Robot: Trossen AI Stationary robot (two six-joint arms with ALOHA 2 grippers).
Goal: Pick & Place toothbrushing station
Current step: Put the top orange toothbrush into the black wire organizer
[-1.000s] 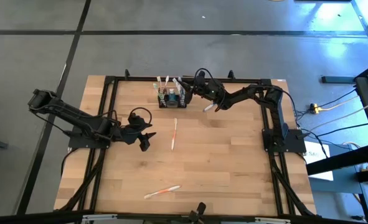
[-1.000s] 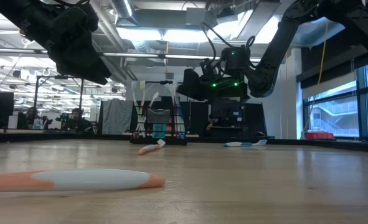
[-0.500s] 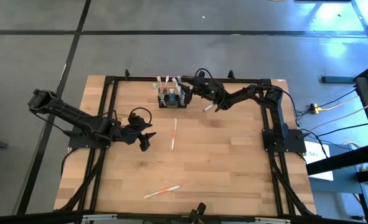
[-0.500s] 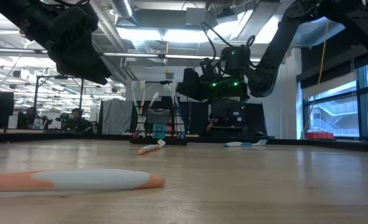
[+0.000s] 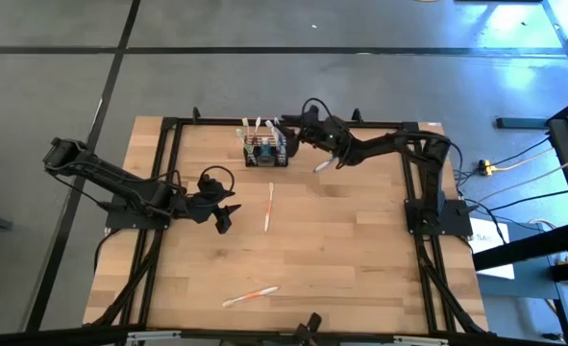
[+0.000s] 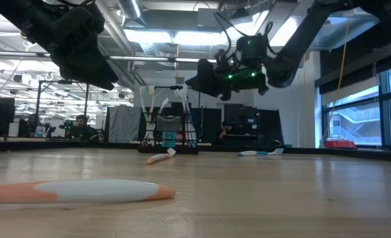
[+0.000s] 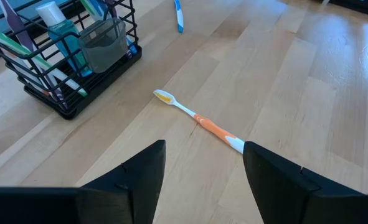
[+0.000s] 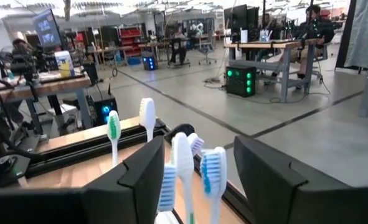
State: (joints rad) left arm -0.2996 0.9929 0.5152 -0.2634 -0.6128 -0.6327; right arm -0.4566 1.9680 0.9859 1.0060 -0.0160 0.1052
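Item: orange-and-white toothbrush [image 5: 250,296], near table edge; another [image 5: 269,208] mid-table; both still to go in the station.

Item: left gripper [image 5: 225,213], fingers spread and empty, waiting left of centre.

Item: toothbrushing station [image 5: 265,151], black mesh, at the far edge, brushes standing upright.

Item: right gripper [image 5: 289,132], fingers parted, holding nothing, hovering above the station's right side, tilted toward it, brush heads between its fingers in the wrist view. Keep rising, then back off to the right, toward the loose blue-and-white toothbrush.
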